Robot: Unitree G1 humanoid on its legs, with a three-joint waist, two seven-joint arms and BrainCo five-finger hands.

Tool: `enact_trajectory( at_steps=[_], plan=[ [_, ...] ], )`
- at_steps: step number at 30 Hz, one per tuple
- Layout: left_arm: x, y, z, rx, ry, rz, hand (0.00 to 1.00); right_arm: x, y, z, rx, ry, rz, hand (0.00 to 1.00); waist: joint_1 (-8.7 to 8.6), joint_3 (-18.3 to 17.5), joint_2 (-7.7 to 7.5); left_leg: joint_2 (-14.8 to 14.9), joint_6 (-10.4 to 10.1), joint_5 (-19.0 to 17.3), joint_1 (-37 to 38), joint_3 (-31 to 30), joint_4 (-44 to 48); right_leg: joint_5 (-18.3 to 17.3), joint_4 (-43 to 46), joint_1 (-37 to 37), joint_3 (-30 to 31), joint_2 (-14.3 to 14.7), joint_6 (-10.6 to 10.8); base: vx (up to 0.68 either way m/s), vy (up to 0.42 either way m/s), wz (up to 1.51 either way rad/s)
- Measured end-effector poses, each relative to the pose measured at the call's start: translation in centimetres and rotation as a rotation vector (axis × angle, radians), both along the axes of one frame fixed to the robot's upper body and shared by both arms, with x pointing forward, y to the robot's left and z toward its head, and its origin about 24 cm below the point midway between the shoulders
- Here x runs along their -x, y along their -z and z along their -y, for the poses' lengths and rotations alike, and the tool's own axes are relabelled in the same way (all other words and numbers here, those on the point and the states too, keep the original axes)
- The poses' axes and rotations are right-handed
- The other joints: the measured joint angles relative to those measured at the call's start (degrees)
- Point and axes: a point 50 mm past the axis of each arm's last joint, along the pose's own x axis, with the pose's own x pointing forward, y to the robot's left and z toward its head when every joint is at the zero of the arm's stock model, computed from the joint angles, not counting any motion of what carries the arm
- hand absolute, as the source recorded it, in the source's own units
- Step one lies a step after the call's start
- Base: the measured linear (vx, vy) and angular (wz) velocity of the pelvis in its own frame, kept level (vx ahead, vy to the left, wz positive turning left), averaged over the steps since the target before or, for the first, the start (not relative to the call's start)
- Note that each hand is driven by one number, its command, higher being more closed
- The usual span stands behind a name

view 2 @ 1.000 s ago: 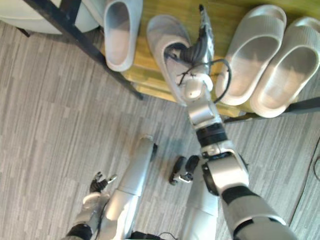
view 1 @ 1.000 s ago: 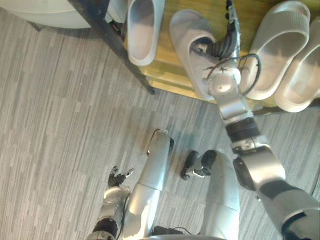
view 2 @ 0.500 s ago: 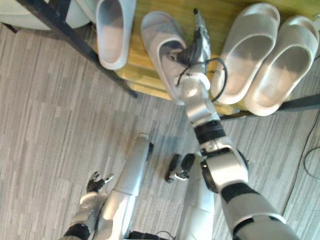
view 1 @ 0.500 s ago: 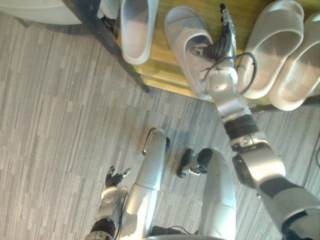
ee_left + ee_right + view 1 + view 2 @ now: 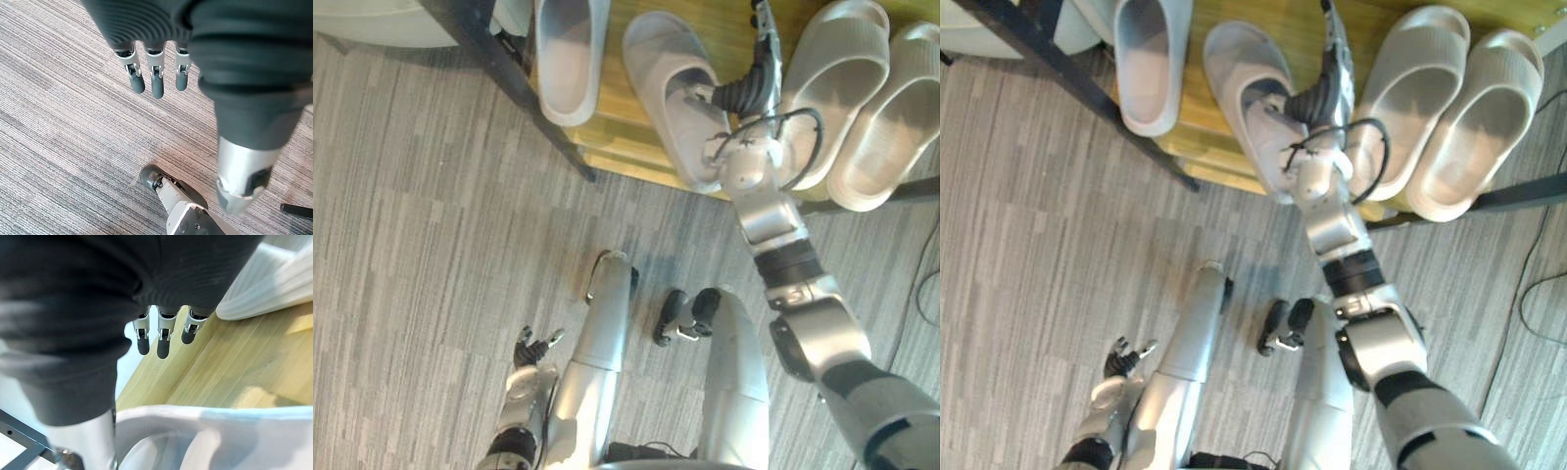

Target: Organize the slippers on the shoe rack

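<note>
A grey slipper [image 5: 668, 88] lies on the wooden shoe rack shelf [image 5: 724, 29], its heel over the front edge. My right hand [image 5: 751, 90] rests along that slipper's right side, open, with straight fingers [image 5: 159, 340] stretched over the bare wood and the thumb [image 5: 83, 435] at the slipper's rim [image 5: 220, 426]. A pale slipper [image 5: 570, 54] lies to the left. Two ribbed beige slippers [image 5: 832, 83] [image 5: 891, 122] sit side by side to the right. My left hand [image 5: 530, 354] hangs low over the floor, open, its fingers [image 5: 156, 81] relaxed and holding nothing.
A dark metal leg of the rack [image 5: 524, 93] slants across the upper left. A pale rounded object [image 5: 382, 20] sits at the top left corner. Grey striped carpet [image 5: 421, 245] covers the floor in front of the rack.
The whole picture has shifted a little, so the camera moved. My right hand stays alongside the grey slipper; the slippers keep their places on the shelf. The left hand has not moved.
</note>
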Motion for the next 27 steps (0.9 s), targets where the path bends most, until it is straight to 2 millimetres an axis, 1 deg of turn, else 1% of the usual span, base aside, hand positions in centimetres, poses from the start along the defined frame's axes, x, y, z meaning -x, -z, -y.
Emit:
enact_trajectory(
  at_steps=[4, 10, 14, 15, 21, 27],
  plan=[
    [0.0, 0.0, -0.1, 0.004, -0.012, 0.001, 0.00, 0.5, 0.2, 0.1, -0.053, -0.013, 0.012, 0.00, -0.16, 0.0, -0.06, 0.0, 0.0, 0.0, 0.0, 0.1, 0.0, 0.0, 0.0, 0.0, 0.0, 0.0, 0.0, 0.00, 0.000, 0.00],
    [0.1, 0.0, -0.2, 0.007, -0.020, 0.000, 0.00, 1.4, 1.1, 0.1, -0.068, -0.045, 0.026, 0.00, -0.20, 0.0, -0.06, 0.1, 0.1, 0.0, 0.1, 0.1, 0.0, 0.0, 0.0, 0.1, 0.1, 0.0, 0.0, 0.00, 0.000, 0.00],
    [0.1, 0.0, -0.3, 0.010, -0.029, 0.001, 0.00, 1.6, 2.5, -0.3, -0.140, -0.090, -0.012, 0.00, -0.27, 0.1, -0.14, 0.2, 0.1, -0.1, 0.4, 0.1, -0.1, 0.1, -0.2, 0.4, 0.2, 0.3, 0.1, 0.00, 0.000, 0.00],
    [0.2, 0.0, -0.4, 0.013, -0.038, 0.000, 0.00, 2.0, 3.2, -0.6, -0.186, -0.127, -0.018, 0.00, -0.32, 0.1, -0.20, 0.3, 0.1, -0.1, 0.6, 0.2, -0.2, 0.0, -0.4, 0.5, 0.2, 0.3, 0.1, 0.00, 0.000, 0.00],
    [0.3, 0.1, -0.5, 0.022, -0.053, -0.006, 0.00, 2.5, 4.2, -1.1, -0.263, -0.183, -0.034, 0.00, -0.38, 0.1, -0.28, 0.3, 0.2, -0.1, 0.7, 0.2, -0.3, 0.1, -0.5, 0.6, 0.2, 0.3, 0.1, 0.00, 0.000, 0.00],
    [0.4, 0.2, -0.7, 0.040, -0.070, -0.005, 0.00, 2.6, 6.1, -1.4, -0.372, -0.256, -0.110, 0.00, -0.40, 0.2, -0.38, 0.3, 0.3, -0.2, 0.9, 0.2, -0.3, 0.1, -0.6, 1.0, 0.2, 0.4, 0.1, 0.00, 0.000, 0.00]
  ],
)
